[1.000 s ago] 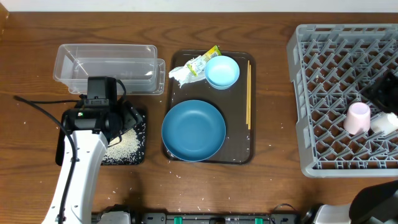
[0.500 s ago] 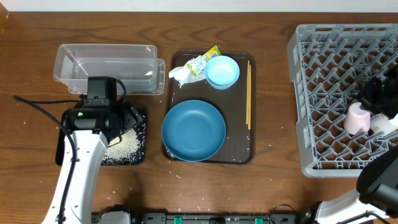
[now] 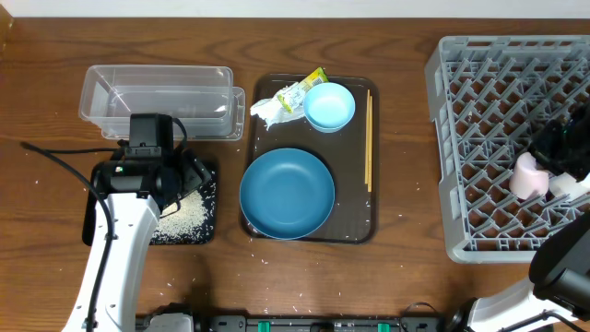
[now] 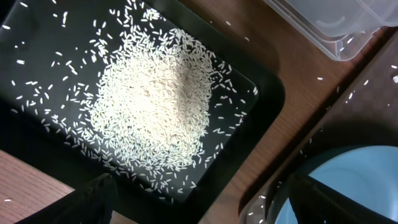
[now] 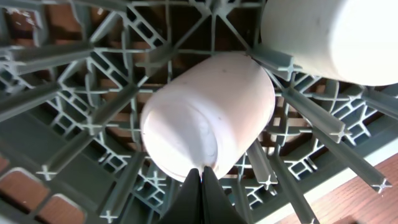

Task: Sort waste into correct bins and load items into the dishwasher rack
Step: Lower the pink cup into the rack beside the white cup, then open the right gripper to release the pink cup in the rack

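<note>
Over the last second only the right arm has moved: it has come in from the frame edge over the rack (image 3: 479,92), which stands well to the right of the brown tray (image 3: 364,231) on the desk. It now partly covers the pink cup (image 3: 525,177). The right fingers (image 5: 202,190) are pressed together just in front of that cup, which lies on its side among the pegs beside the white cup (image 3: 572,183).

Nothing else has changed. Left of the brown tray, the left fingers (image 4: 93,202) hang spread apart over the rice (image 4: 155,106) heaped in the black tray (image 4: 261,93). The clear tub (image 3: 157,88) lies up and left of the brown tray.

On the brown tray we see the blue dish (image 3: 287,194), small bowl (image 3: 329,106), chopsticks (image 3: 369,138), tissue (image 3: 265,111) and wrapper (image 3: 302,89).
</note>
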You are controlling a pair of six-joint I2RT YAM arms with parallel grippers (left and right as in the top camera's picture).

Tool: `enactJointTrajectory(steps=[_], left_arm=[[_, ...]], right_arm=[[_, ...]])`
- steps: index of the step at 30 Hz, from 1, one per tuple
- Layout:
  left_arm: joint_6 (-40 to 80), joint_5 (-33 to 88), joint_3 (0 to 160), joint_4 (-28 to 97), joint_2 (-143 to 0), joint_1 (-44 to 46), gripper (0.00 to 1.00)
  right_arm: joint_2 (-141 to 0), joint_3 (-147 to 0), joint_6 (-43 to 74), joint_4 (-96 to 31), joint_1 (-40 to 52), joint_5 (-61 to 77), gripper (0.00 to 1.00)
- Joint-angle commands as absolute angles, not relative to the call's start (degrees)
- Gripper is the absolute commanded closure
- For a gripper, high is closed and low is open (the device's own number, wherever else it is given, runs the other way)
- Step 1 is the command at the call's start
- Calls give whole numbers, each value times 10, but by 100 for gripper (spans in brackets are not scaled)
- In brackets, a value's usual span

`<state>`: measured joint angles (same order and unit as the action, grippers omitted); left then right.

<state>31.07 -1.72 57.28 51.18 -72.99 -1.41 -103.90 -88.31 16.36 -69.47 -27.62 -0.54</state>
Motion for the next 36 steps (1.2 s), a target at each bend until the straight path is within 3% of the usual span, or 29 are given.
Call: enactJointTrajectory(steps=[1,14,22,24,27,30,36], left_arm=[[303,-24,583,514,-733,-17,10],[303,-24,583,514,-733,-17,10],[303,-24,583,514,-733,-17,10],[303,-24,583,514,-733,-17,10],[303,-24,583,514,-733,-17,10],[303,-24,583,514,-733,-17,10],[303,-24,583,514,-733,-17,10]], right_arm=[[-1042,-869,174,-693,-276,-17,99],[-1029,-881,236,-753,-291,-91,99],[-944,-901,202,-771,-291,3,97],[-912,-901,172,-766,-291,61,82],[-867,-901,116,-758,-291,170,37],[-833,-901,100,-757,-288,246,3],[-808,-900,107,-763,-276,302,1]])
